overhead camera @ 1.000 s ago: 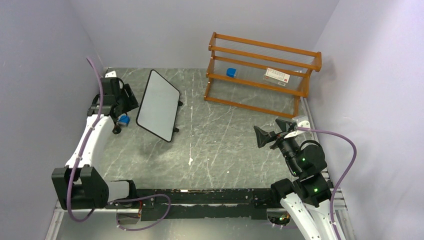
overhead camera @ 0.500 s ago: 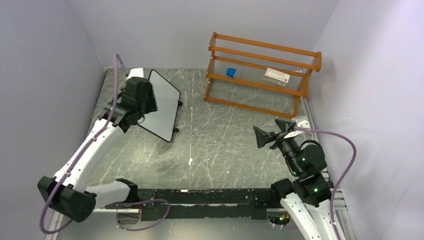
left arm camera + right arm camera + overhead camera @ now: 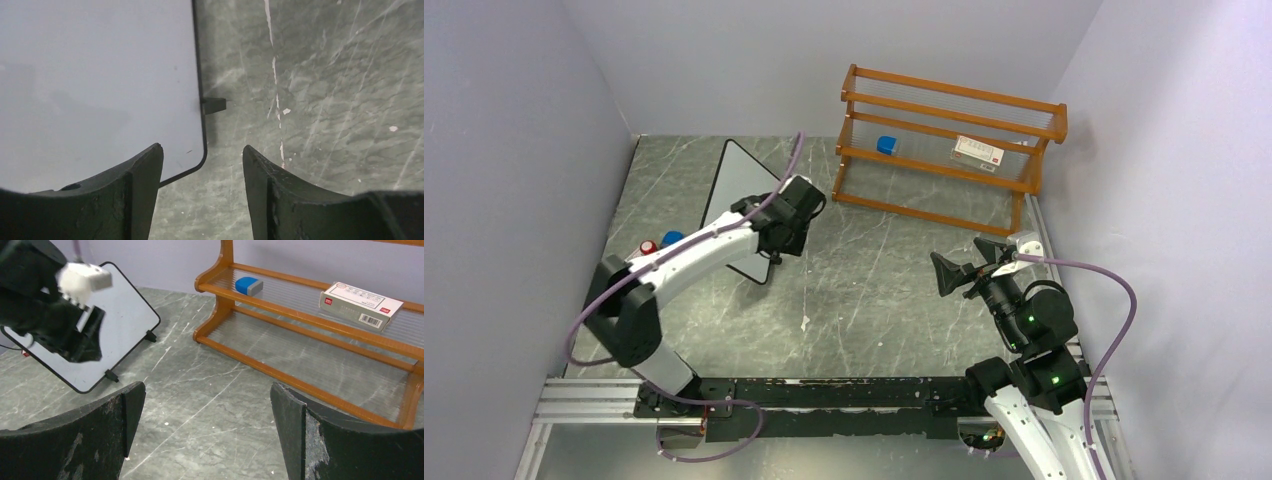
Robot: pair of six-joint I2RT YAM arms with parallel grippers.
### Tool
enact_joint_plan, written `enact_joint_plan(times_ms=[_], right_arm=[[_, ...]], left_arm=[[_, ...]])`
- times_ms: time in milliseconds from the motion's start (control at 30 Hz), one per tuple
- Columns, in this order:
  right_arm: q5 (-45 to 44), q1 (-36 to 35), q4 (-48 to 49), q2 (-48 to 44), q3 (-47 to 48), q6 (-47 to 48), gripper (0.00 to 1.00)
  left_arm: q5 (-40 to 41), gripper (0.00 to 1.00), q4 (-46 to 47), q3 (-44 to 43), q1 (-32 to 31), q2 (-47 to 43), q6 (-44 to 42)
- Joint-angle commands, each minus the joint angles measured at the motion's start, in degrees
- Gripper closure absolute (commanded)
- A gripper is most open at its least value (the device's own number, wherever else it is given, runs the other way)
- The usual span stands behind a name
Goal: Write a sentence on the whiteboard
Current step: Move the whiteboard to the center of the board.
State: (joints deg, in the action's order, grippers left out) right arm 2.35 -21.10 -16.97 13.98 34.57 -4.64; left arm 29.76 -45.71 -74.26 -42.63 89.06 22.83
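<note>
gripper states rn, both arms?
Left gripper: open, holding nothing, above the whiteboard corner.
Right gripper: open, holding nothing.

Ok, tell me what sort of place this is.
Probably a robot lab test cell: plain walls box in a grey tabletop, two arms sit on a rail at its edge, and a whiteboard and wooden rack look staged.
</note>
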Motion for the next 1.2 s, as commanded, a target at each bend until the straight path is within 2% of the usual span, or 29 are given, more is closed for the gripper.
enact_joint_plan(times_ms=[0, 267, 500, 667, 1000, 1167], right_arm=[[0.11, -0.17, 0.79, -0.1, -0.24, 0.51, 0.0], [-0.32, -0.19, 0.49, -0.09, -0.18, 0.51, 0.0], [-0.37, -0.21, 0.74, -0.08, -0.34, 0.51, 0.0], [-0.33, -0.18, 0.87, -0.05, -0.42, 0.54, 0.0], [0.11, -0.17, 0.99, -0.22, -0.45, 0.43, 0.0], [0.24, -0.17, 1.2, -0.67, -0.55, 0.43, 0.0]], left_arm=[[-5.33, 0.37, 3.48, -2.77, -0.36, 6.82, -4.28], [-10.36, 0.38, 4.17, -9.59, 2.15, 22.2, -8.37], [-10.78, 0.38, 5.92, -6.55, 4.26, 25.0, -8.56], [-10.13, 0.37, 5.86, -1.02, 5.49, 22.3, -6.73], [-9.7, 0.36, 7.51, 16.87, 10.63, 7.56, -1.45], [-11.21, 0.38, 9.29, 21.08, 12.2, -0.42, 2.81]])
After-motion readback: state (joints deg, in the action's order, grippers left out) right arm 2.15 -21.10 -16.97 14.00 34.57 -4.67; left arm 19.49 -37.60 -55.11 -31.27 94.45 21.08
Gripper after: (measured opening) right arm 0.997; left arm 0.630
